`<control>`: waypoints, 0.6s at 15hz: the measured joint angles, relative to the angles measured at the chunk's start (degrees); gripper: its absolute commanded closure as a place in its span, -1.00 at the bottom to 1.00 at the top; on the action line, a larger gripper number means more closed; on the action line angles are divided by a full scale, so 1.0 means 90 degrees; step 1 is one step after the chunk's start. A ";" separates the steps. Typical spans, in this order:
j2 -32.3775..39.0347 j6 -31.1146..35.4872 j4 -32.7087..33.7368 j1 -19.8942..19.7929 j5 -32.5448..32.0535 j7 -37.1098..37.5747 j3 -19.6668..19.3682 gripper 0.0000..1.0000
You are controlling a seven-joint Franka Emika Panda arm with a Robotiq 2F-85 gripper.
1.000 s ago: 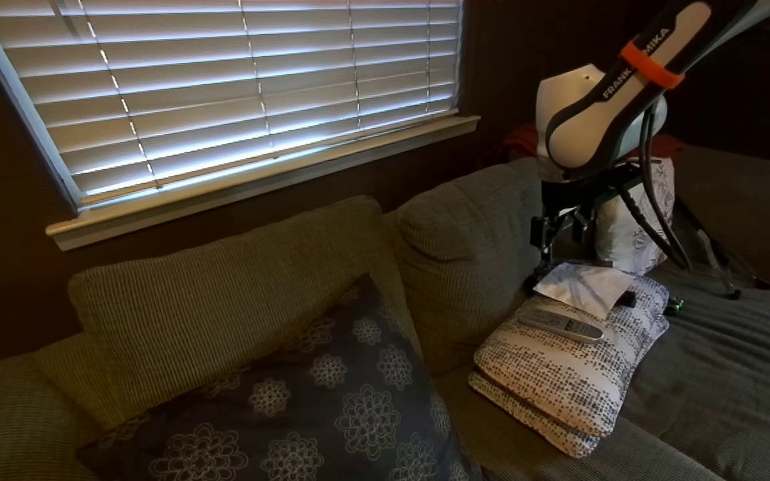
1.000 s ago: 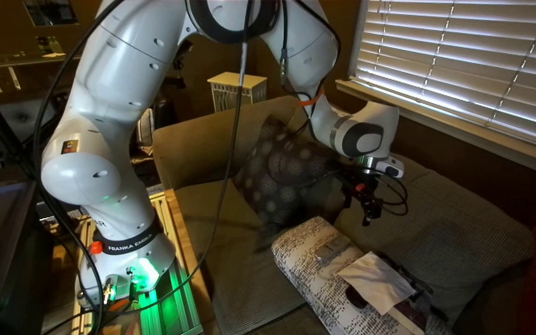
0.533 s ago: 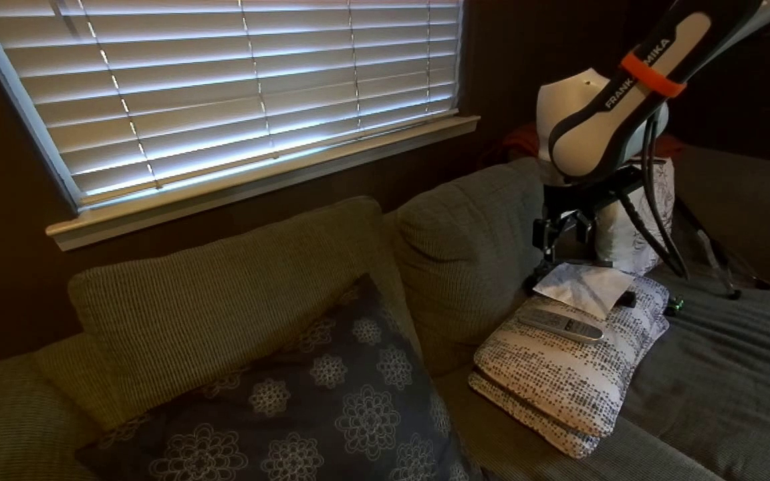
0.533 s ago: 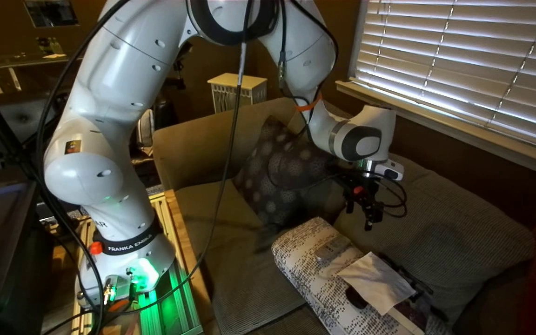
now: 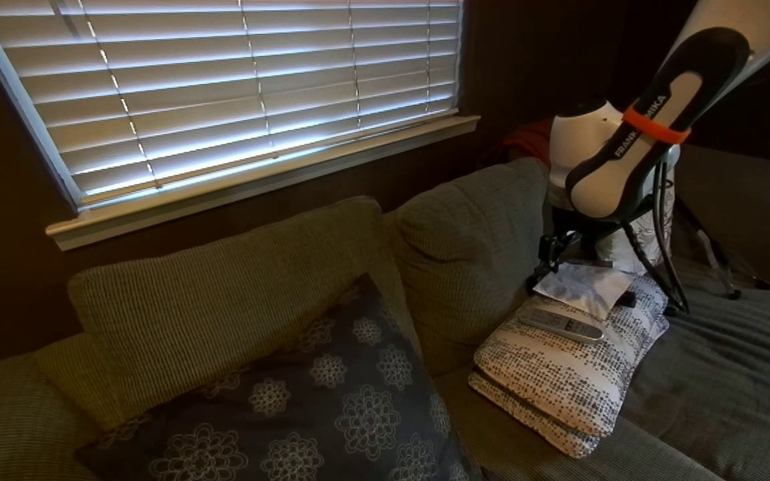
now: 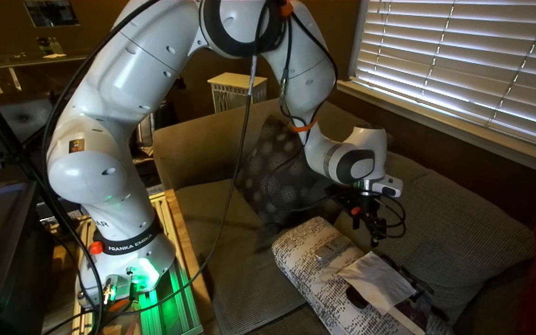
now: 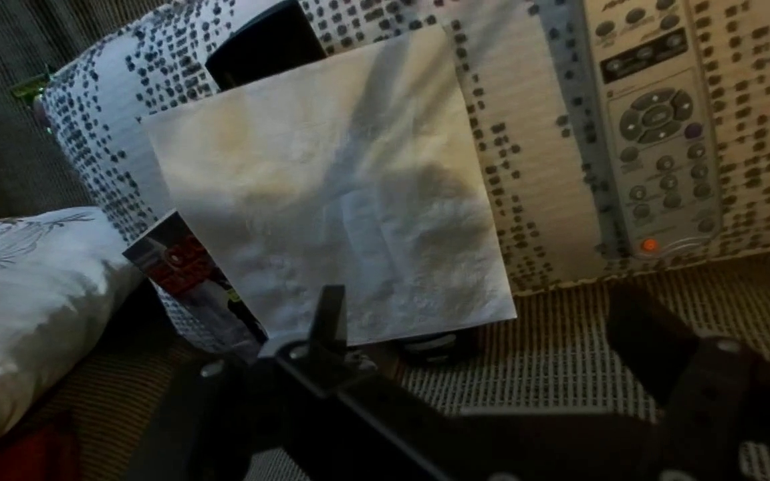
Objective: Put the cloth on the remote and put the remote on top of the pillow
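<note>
The end effector [image 7: 478,307] is spread wide, with nothing held. The pale cloth [image 7: 331,187] is laid on the dotted pillow [image 5: 552,377], partly over a black object [image 7: 268,47] (its kind cannot be told), with the grey remote [image 7: 667,153] set near it on that pillow.
</note>
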 measured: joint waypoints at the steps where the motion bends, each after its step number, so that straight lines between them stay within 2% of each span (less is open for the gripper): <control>1: 0.0084 0.0009 0.0035 0.0007 0.0000 0.0000 -0.0034 -1.00; 7: 0.0596 -0.0027 0.0453 0.0071 0.0005 0.0037 -0.0200 -1.00; 9: 0.0792 -0.0251 0.0692 0.0078 0.0007 0.0033 -0.0161 -1.00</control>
